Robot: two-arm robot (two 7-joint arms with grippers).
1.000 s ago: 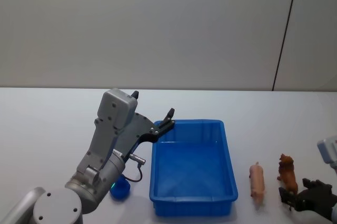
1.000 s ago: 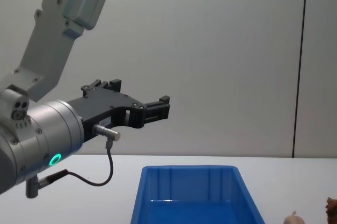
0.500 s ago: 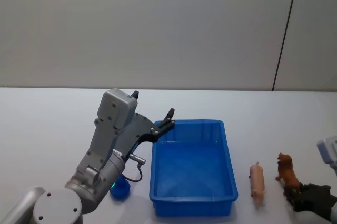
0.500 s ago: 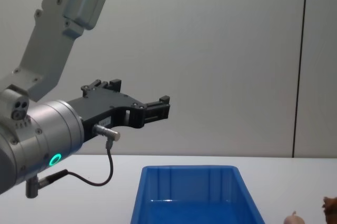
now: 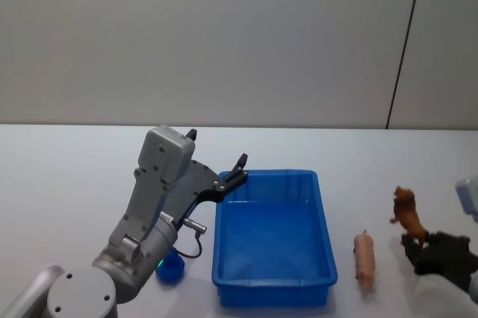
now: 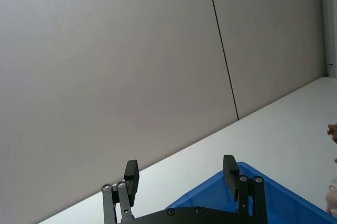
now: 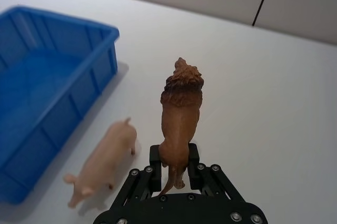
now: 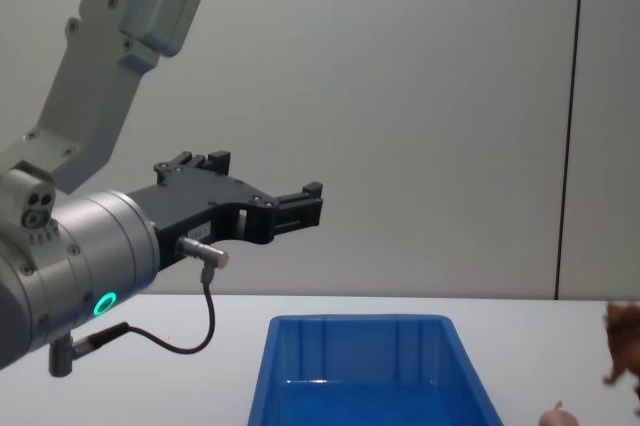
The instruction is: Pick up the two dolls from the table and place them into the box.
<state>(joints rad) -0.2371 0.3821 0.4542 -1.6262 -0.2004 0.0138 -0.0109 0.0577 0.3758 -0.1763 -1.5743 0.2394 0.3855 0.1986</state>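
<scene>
The reddish-brown doll (image 5: 405, 214) hangs above the white table (image 5: 67, 184), right of the box, and my right gripper (image 5: 414, 242) is shut on its hind end. The right wrist view shows this doll (image 7: 181, 111) upright between the fingers (image 7: 192, 156). It enters the chest view at the right edge (image 8: 624, 336). The pale pink doll (image 5: 364, 255) (image 7: 105, 162) lies on the table between the blue box (image 5: 272, 292) (image 7: 92, 74) and the right gripper. My left gripper (image 5: 216, 148) (image 8: 265, 176) (image 6: 180, 163) hovers open and holding nothing over the box's far left corner.
A small rounded blue thing (image 5: 170, 267) sits on the table left of the box, beside the left arm. White tabletop stretches behind the box and to its right. A grey wall with a dark vertical seam (image 5: 403, 45) stands behind.
The right gripper has risen with the reddish-brown doll, lifting it off the table. The pink doll, the box and the left arm have not moved.
</scene>
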